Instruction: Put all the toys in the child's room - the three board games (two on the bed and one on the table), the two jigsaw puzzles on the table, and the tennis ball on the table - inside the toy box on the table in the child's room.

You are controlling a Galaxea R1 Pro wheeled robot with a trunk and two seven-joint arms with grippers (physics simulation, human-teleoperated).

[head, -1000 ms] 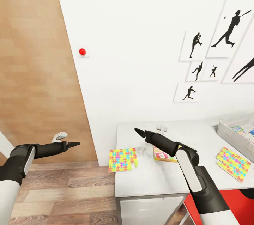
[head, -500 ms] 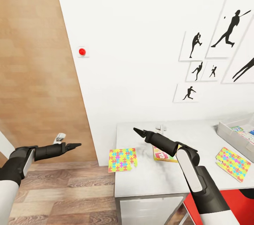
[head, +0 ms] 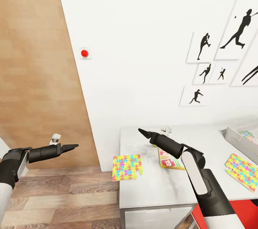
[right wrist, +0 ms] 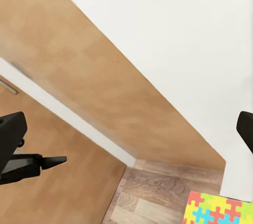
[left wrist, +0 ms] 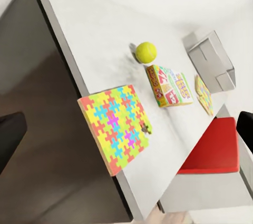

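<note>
The near puzzle [head: 125,167] lies over the table [head: 150,189] edge; the ball [left wrist: 146,52] is beside the game [head: 169,158]. The right gripper [head: 143,133], already open wide, should be lowered flat. The left gripper [head: 71,146] is open, empty.

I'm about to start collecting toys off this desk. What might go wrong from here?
1. The near jigsaw puzzle overhangs the table edge; a nudge may tip it onto the floor.
2. The tennis ball sits loose beside the board game, behind the right arm in the head view; brushing it may send it rolling.
3. The toy box is at the picture's right edge, so drops there may be hard to check.
</note>
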